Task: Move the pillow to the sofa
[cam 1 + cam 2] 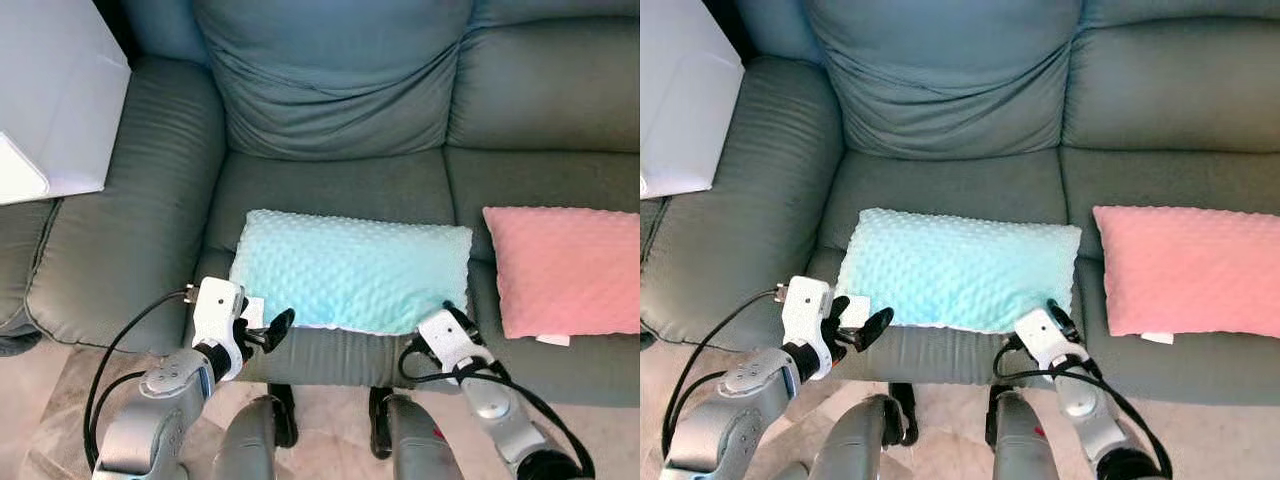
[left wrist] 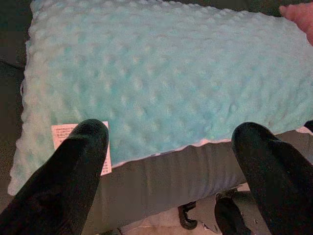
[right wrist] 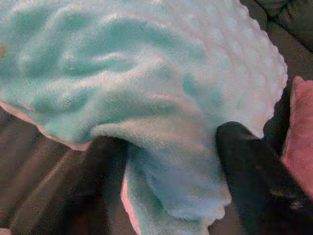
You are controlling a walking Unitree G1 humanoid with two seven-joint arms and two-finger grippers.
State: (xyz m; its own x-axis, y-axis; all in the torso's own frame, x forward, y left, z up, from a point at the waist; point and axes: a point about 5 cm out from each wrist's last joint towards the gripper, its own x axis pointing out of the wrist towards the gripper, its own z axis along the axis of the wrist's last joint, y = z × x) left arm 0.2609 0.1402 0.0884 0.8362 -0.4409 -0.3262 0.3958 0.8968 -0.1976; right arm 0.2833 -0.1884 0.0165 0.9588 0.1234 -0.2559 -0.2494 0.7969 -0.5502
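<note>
**Left eye view: mint pillow down on the seat, release under way**

Far left, a white box [image 1: 55,95] sits over the sofa's armrest [image 1: 130,220]. Next comes the left gripper [image 1: 268,330], just off the pillow's near left corner, jaws spread wide and holding nothing; the left wrist view looks between both black fingers [image 2: 73,166] at the pillow's white care tag [image 2: 61,134] and the dimpled fabric beyond. Centre stage, the mint dotted pillow [image 1: 350,270] lies flat on the grey sofa [image 1: 330,185] seat cushion, its front edge close to the cushion's lip. On to the right gripper [image 1: 452,312], at the near right corner: the right wrist view shows fabric bunched between its fingers [image 3: 244,161], but its jaws are open around that corner. Further right, a pink pillow [image 1: 560,270] rests on the neighbouring seat. My read: placing is nearly done; next, both arms should draw back without dragging the pillow forward.
</note>
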